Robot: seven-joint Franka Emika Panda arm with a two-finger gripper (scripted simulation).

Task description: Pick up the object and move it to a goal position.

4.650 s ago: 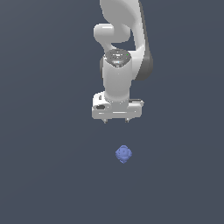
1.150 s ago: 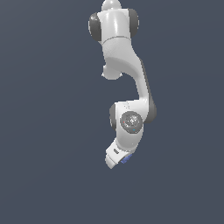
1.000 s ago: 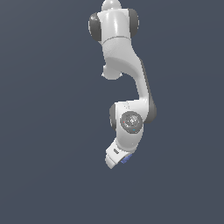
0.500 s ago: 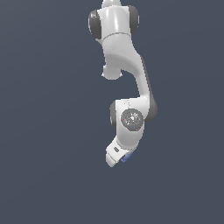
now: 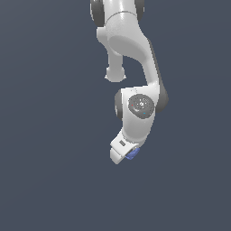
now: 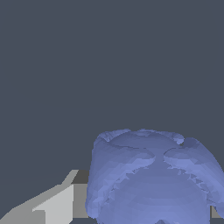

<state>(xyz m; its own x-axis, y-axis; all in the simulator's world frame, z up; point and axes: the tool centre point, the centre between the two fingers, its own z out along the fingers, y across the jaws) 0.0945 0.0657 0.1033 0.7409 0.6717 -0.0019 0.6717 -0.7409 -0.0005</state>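
The object (image 5: 132, 154) is a small periwinkle-blue lumpy blob that peeks out from under the white hand in the exterior view. My gripper (image 5: 127, 156) is tilted over it and shut on it, and the hand hides most of the blob and the fingertips there. In the wrist view the object (image 6: 153, 179) looms large and close, with one grey-white finger (image 6: 57, 205) pressed against its side. The other finger is almost wholly hidden behind the blob.
A plain dark blue-grey surface (image 5: 49, 180) fills the background in both views. The white arm (image 5: 131, 49) reaches down from the upper middle of the exterior view. No other objects or marker show.
The hand and the blue blob between its fingers have risen a little over the last second. Several seconds ago the blob lay alone below the open gripper.
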